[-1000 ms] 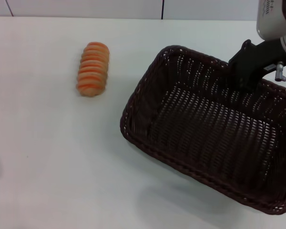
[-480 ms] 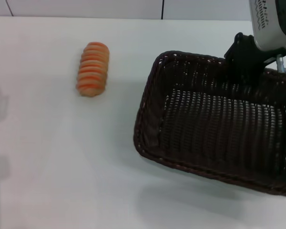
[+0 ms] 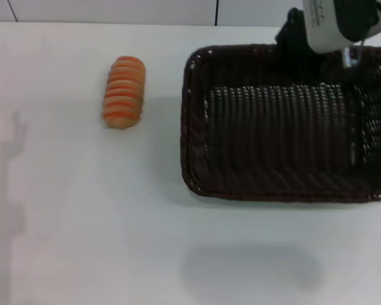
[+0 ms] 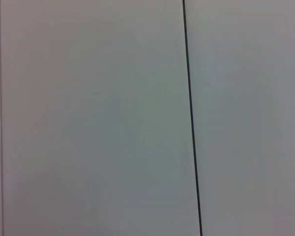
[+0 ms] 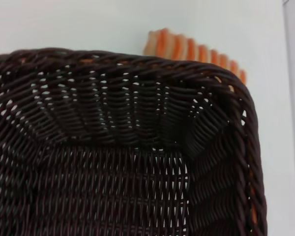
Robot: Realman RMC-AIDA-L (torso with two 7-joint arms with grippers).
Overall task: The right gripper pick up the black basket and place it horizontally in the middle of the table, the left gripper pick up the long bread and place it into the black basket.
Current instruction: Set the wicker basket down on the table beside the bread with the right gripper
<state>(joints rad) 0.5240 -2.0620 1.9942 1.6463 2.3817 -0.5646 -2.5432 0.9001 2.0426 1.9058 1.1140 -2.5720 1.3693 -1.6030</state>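
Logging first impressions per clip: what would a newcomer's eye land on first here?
The black basket dominates the right of the table, long side across. The right gripper is at its far rim. The long bread lies alone on the left, outside the basket.

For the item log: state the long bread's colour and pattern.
The long bread is tan with orange crosswise ridges; clearest in the head view.

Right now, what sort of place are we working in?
Probably a lab test bench: a bare white table holding only a wicker basket and a bread roll, with pale wall panels behind.
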